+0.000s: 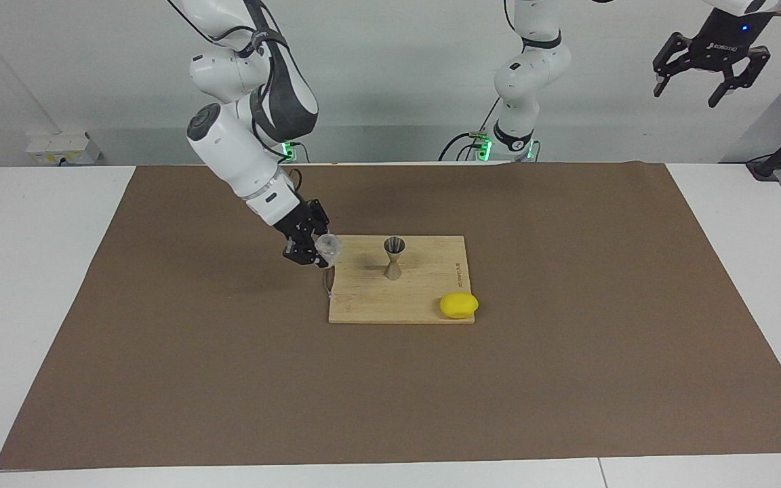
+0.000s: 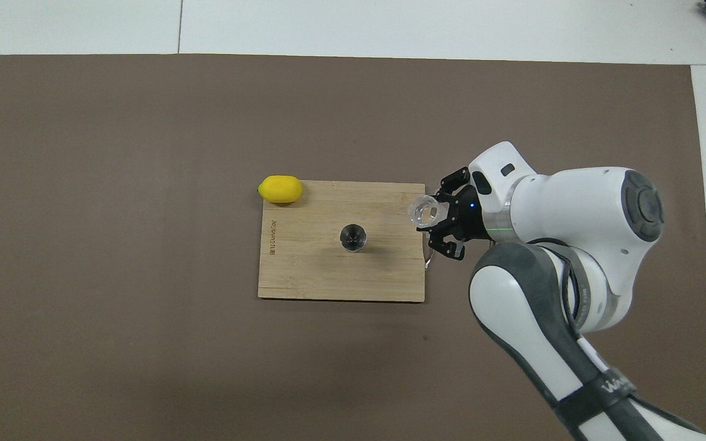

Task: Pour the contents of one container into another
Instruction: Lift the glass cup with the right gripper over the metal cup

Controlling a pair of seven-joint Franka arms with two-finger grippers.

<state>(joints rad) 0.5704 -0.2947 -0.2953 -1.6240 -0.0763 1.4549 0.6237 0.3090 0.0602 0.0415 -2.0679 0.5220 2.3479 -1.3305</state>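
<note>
My right gripper [image 1: 321, 252] [image 2: 428, 215] is shut on the small clear glass cup [image 1: 329, 248] [image 2: 423, 211]. It carries the cup in the air over the handle end of the wooden cutting board [image 1: 363, 298] [image 2: 304, 269]. The steel hourglass jigger [image 1: 394, 257] [image 2: 353, 237] stands upright on the board, a short way from the cup toward the left arm's end. My left gripper [image 1: 708, 57] waits open, raised high off the left arm's end of the table and out of the overhead view.
A yellow lemon [image 1: 459, 305] [image 2: 280, 188] rests at the board's corner farthest from the robots, toward the left arm's end. A brown mat [image 1: 567, 379] [image 2: 114, 306] covers the white table under everything.
</note>
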